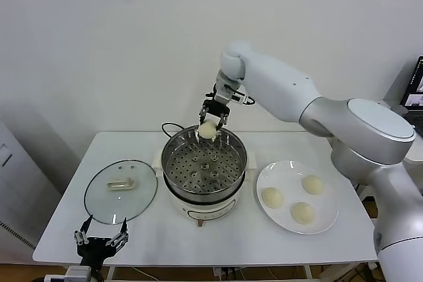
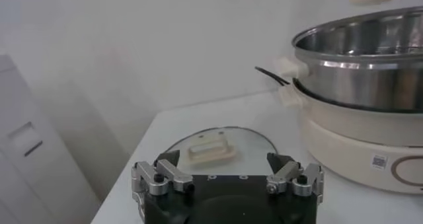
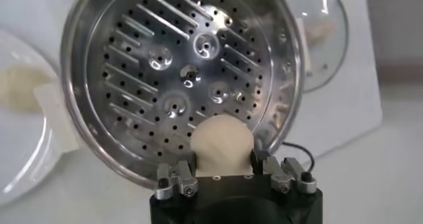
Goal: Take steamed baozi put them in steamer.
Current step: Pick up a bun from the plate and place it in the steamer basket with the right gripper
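Above the steamer (image 1: pixel 203 170) rim: my right end effector (image 1: pixel 213 121) grasping one baozi (image 1: pixel 207 130). Left end effector (image 1: pixel 101 238) released, parked by counter (image 1: pixel 152 236) edge.

You have open room straight down into the steamer (image 1: pixel 204 168); its basket floor is bare. The glass lid (image 1: pixel 121 191) flanks its left, the plate (image 1: pixel 285 174) its right.
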Robot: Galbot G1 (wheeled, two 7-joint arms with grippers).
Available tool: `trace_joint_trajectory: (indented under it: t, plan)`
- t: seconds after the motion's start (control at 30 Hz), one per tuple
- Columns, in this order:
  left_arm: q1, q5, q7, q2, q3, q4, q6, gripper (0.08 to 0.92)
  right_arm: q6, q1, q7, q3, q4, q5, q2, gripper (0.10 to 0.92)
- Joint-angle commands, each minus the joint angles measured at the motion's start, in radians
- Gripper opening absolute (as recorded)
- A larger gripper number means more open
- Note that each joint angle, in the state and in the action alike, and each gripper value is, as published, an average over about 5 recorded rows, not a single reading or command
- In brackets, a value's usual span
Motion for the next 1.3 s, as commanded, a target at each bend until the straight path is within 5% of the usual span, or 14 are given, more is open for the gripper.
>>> trace_joint_trajectory:
  t: [0.03,0.83,1.3]
  plan:
    - [0.001,0.000,-0.001,-0.040,0.000,-0.001,0.001,0.823,0.065,-0.041,0.069,0.019,0.000,-0.169,0.041,0.518]
    - [-0.005,-0.002,0.001,-0.042,0.001,0.012,0.004,0.823,0.065,-0.152,0.101,0.082,-0.073,-0.270,0.076,0.519]
    - [-0.005,-0.002,0.001,-0.046,0.002,0.009,0.005,0.823,-0.032,-0.126,0.042,0.048,-0.088,-0.109,0.068,0.815]
